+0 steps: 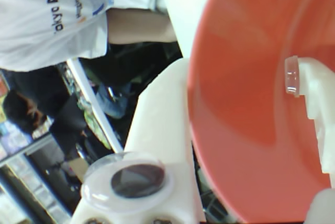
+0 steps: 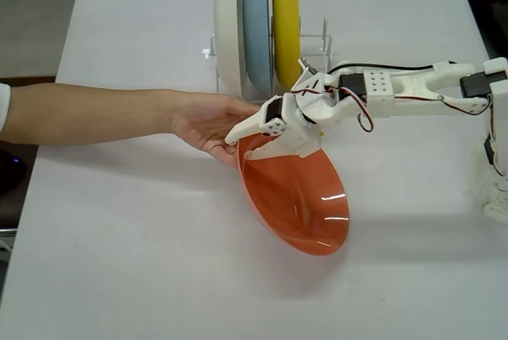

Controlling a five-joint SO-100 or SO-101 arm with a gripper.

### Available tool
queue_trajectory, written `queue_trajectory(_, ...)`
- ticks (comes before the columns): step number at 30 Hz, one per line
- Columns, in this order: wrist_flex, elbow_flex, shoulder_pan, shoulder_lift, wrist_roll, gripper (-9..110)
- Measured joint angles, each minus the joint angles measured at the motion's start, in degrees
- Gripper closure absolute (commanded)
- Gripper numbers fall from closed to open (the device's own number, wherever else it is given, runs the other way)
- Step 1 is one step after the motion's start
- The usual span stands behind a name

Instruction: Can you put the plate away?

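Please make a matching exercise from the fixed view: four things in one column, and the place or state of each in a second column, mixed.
1. orange plate
2. yellow plate
3. white plate
4. person's hand

A. leftmost in the rack
B. open, palm up, beside the gripper
C. tilted, rim held by the gripper
D. rightmost in the rack

Pairs: 1-C, 2-D, 3-A, 4-B

In the wrist view, a white T-shirt (image 1: 52, 14) worn by a person is showing dark printed lettering, running sideways and cut off by the frame edge. The legible part is reading "kyo Akih". A second, smaller printed line beside it is appearing too blurred to read. In the fixed view, no text, label, brand, number or sign is appearing legibly on any object.
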State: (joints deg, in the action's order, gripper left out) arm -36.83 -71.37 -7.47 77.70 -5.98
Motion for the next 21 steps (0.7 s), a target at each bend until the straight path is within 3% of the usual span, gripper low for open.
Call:
queue_trajectory(7,-1.67,-2.90,-1.76,2.02,-3.08,89)
queue_trajectory(10,-1.67,-2.90,-1.85,2.02,-3.34,101)
queue_trajectory(21,-2.46,-2.90,-1.67,5.19,-2.02,102)
